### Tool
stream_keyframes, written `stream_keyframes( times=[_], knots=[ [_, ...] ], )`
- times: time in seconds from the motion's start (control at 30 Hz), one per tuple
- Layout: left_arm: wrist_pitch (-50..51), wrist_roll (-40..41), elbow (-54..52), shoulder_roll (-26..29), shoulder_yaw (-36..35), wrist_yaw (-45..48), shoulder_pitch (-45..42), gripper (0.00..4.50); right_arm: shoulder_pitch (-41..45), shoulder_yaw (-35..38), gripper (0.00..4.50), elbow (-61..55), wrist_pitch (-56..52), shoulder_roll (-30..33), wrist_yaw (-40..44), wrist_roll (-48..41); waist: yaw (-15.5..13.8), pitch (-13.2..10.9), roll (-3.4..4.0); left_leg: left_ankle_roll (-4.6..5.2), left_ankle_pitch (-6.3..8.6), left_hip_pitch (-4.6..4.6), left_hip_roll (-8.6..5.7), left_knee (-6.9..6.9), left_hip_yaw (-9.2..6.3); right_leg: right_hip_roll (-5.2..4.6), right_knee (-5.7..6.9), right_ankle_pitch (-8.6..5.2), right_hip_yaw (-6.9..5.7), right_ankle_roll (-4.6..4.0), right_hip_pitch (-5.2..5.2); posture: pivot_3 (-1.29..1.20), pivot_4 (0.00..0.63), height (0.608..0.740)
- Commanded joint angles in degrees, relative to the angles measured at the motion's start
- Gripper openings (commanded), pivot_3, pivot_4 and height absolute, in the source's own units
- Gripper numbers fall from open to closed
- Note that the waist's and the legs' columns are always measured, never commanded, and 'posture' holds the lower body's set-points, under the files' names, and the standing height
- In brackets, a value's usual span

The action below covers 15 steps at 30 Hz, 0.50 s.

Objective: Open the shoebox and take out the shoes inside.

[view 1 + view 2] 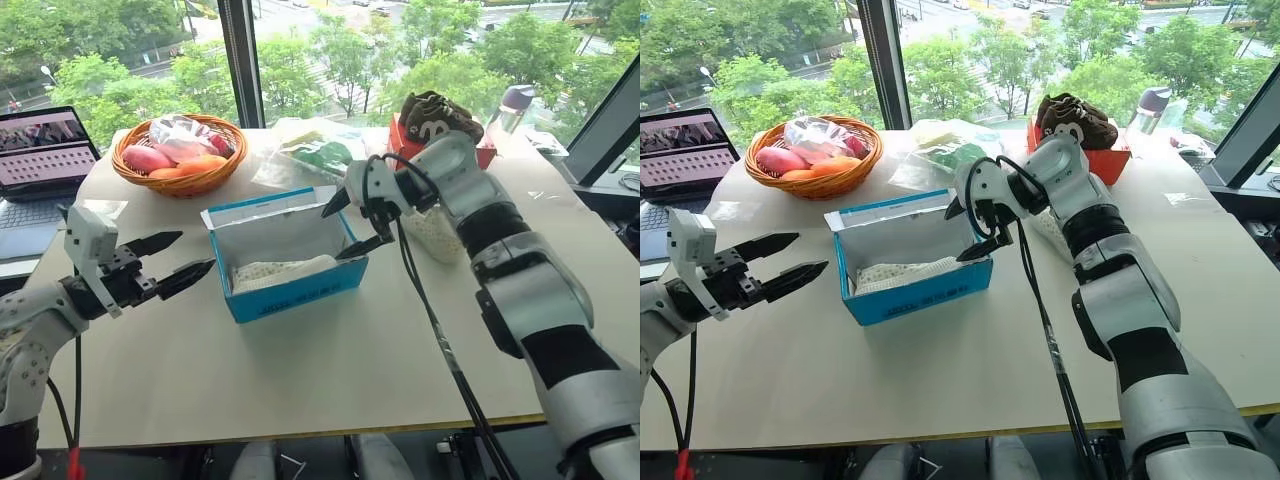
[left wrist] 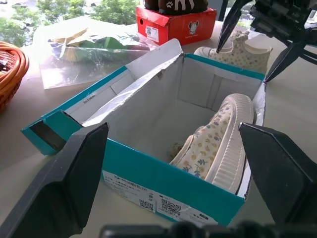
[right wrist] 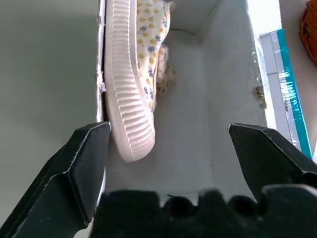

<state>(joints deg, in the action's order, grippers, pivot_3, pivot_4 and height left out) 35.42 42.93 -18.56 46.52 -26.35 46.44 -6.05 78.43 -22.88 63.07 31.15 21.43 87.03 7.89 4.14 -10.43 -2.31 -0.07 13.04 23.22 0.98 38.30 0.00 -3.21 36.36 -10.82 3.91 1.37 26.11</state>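
1. I see the shoebox point(image 1: 290, 262) open mid worktop point(image 1: 300, 370), lid flap folded back
2. one shoe point(image 2: 218, 144) lies inside on its side, 2nd shoe point(image 2: 237, 52) out on the worktop just beside the box
3. right pincer point(image 1: 350, 225) spread wide over the box's right end, holding nothing
4. left pincer point(image 1: 185, 257) also wide open, empty, left of the box

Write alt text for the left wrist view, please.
An open blue shoebox on a table holds one cream shoe lying on its side. The second shoe sits on the table behind it, under the open right gripper.
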Motion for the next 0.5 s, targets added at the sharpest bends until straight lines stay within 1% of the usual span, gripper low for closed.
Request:
stream_keyframes(
  times=[0.03,0.13,0.17,0.3,0.4,0.5],
  knots=[
    [-0.4,0.9,-1.6,-0.2,-0.5,-0.7,-1.3,4.5,0.8,0.2,4.48,0.8,4.4,-0.7,0.3,1.2,0.0,0.0,0.0,-0.01,-0.01,-0.01,0.0,0.0,0.0,0.0,0.02,0.0,0.0,0.0,0.0,0.0,0.15,0.74],
    [-0.3,1.1,-1.9,-0.4,-0.4,-0.8,-1.3,4.5,1.6,1.2,4.48,2.1,4.1,-1.5,1.2,0.9,0.0,0.0,0.0,-0.03,-0.02,-0.03,0.0,0.01,0.0,0.0,0.1,0.0,0.0,0.0,-0.01,0.0,0.15,0.74],
    [-0.4,1.1,-2.0,-0.5,-0.5,-0.8,-1.0,4.5,3.2,1.9,4.48,3.2,2.7,-1.6,1.5,0.6,0.0,0.0,0.0,-0.03,-0.02,-0.04,0.0,0.01,0.0,0.0,0.13,0.0,0.0,-0.01,0.0,0.0,0.15,0.74],
    [-0.3,1.3,-2.7,-0.8,-1.0,-1.0,0.1,4.5,10.3,6.3,4.48,7.5,-7.3,-1.9,4.8,-3.2,0.1,0.0,0.04,-0.21,-0.13,-0.03,-0.02,0.01,0.0,-0.01,0.3,0.0,0.03,-0.01,0.1,0.0,0.15,0.74],
    [-0.3,1.2,-3.1,-1.1,-0.9,-1.3,0.2,4.5,12.3,7.3,4.48,9.8,-9.5,-1.7,3.5,-1.8,0.1,0.0,0.03,-0.21,-0.13,-0.14,0.02,0.0,-0.01,0.04,0.37,-0.03,0.02,-0.07,0.06,0.0,0.15,0.74],
    [-0.3,1.1,-4.2,-0.7,-0.8,-0.6,1.4,4.5,13.5,7.3,4.48,12.2,-14.3,-1.0,3.0,0.0,0.0,0.0,-0.01,-0.21,-0.13,-0.28,0.02,-0.01,-0.01,0.06,0.36,-0.07,0.0,-0.1,-0.12,0.0,0.15,0.74]
  ],
)
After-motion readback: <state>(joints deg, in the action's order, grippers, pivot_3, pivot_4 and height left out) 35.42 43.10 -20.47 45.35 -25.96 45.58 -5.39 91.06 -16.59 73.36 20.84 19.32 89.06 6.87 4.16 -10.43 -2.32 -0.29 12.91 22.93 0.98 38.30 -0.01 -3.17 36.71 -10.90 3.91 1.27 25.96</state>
